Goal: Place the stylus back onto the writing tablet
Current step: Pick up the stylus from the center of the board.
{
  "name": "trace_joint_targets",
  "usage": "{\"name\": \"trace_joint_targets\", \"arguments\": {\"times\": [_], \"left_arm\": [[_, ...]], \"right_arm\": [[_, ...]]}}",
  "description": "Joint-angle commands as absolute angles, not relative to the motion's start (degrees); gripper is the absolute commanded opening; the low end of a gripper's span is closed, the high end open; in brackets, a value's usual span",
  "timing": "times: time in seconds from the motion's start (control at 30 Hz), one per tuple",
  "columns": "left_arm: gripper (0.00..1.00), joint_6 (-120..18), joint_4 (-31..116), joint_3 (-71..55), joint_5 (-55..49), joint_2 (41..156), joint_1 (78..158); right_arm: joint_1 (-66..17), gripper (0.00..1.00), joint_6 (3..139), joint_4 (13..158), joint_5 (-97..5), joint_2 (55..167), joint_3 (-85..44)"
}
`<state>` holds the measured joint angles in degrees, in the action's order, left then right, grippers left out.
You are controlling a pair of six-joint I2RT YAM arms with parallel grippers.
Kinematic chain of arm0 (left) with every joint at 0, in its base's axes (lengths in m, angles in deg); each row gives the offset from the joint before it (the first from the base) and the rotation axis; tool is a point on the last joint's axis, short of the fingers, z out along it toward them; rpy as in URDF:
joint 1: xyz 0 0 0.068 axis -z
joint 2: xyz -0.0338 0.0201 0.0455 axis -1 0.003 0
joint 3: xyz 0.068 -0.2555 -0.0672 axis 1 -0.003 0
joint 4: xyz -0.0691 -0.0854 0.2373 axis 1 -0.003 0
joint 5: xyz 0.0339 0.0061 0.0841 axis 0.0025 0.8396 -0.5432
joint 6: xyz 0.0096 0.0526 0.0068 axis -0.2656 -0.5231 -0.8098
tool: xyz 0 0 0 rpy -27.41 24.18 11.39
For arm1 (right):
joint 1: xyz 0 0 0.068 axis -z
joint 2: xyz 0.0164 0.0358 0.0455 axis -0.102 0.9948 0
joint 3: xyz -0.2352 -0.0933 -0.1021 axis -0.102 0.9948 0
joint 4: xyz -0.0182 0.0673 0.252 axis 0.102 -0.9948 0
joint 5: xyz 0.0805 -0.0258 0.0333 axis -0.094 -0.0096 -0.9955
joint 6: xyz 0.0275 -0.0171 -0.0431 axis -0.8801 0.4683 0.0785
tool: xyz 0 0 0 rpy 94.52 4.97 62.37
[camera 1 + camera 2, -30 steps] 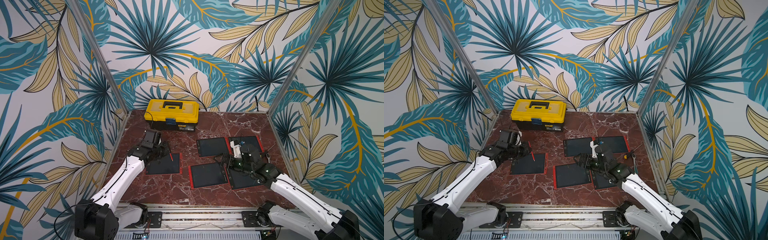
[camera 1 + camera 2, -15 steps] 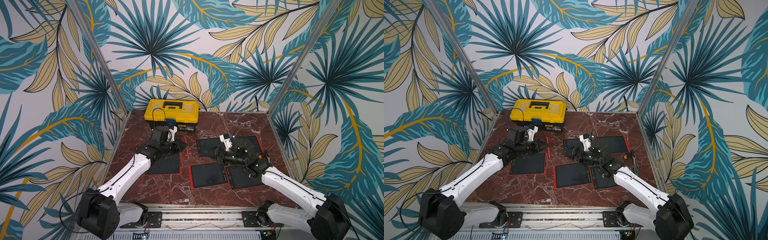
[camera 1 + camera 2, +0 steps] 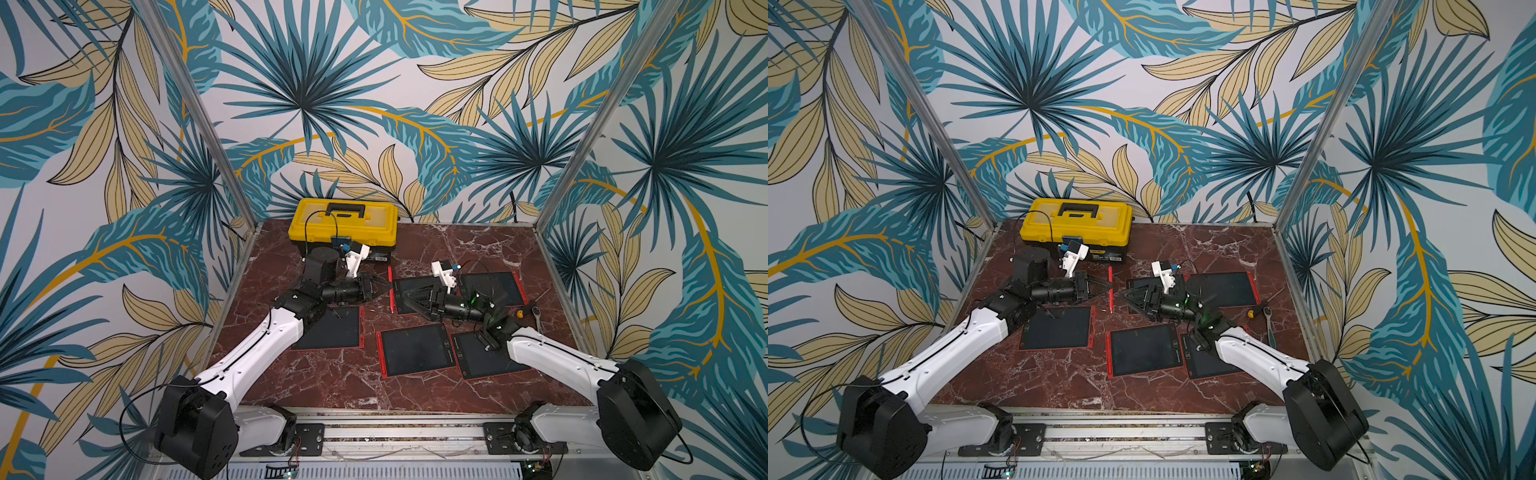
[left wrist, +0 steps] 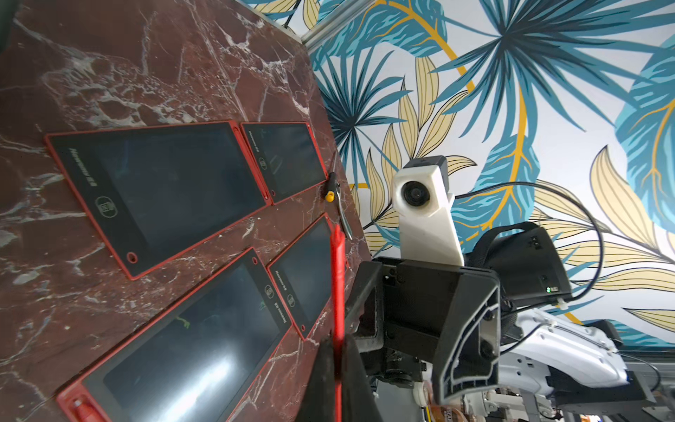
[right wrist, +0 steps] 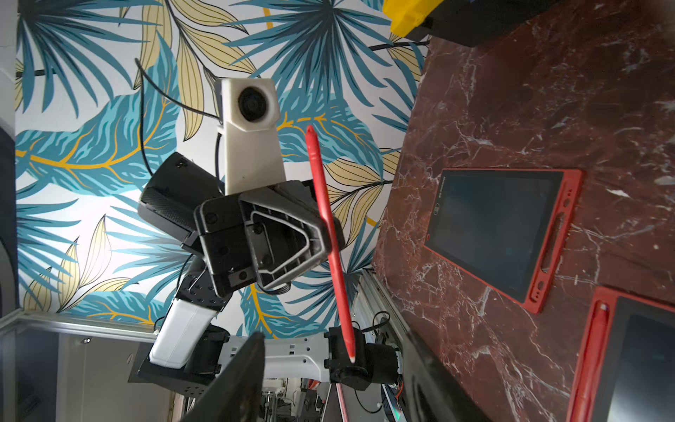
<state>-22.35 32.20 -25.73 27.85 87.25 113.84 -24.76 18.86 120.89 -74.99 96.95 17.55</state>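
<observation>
My left gripper (image 3: 384,289) (image 3: 1106,289) (image 4: 338,350) is shut on a thin red stylus (image 3: 390,291) (image 3: 1111,291) (image 4: 338,277) (image 5: 328,234), holding it by its middle in the air above the table's centre. My right gripper (image 3: 405,297) (image 3: 1125,296) (image 5: 336,372) faces it, open, its jaws on either side of the stylus tip without touching it. Several red-framed writing tablets lie flat. The left one (image 3: 328,328) (image 5: 500,234) shows an empty pen slot along its red edge. The centre one (image 3: 415,349) (image 5: 639,365) has a stylus in its slot.
A yellow toolbox (image 3: 345,224) (image 3: 1075,224) stands at the back, just behind the left arm. A small tool with a yellow tip (image 3: 519,313) and a metal wrench (image 3: 537,311) lie at the right edge. More tablets (image 3: 494,286) (image 3: 490,353) lie under the right arm.
The left arm has carried the stylus from over the left tablet to the table's centre. The right gripper has swung left to meet it, and its jaws have narrowed.
</observation>
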Motion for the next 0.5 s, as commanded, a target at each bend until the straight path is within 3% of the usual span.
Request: {"name": "trace_joint_targets", "arguments": {"times": [0.0,0.47], "left_arm": [[0.0,-19.8,35.7,-23.8,30.0,86.9,114.2],[0.0,-13.2,41.4,-24.9,33.2,89.2,115.0]], "right_arm": [[-24.4,0.56,17.7,124.5,-76.6,96.2,17.5],[-24.4,0.45,13.9,131.1,-78.6,97.3,17.5]]}}
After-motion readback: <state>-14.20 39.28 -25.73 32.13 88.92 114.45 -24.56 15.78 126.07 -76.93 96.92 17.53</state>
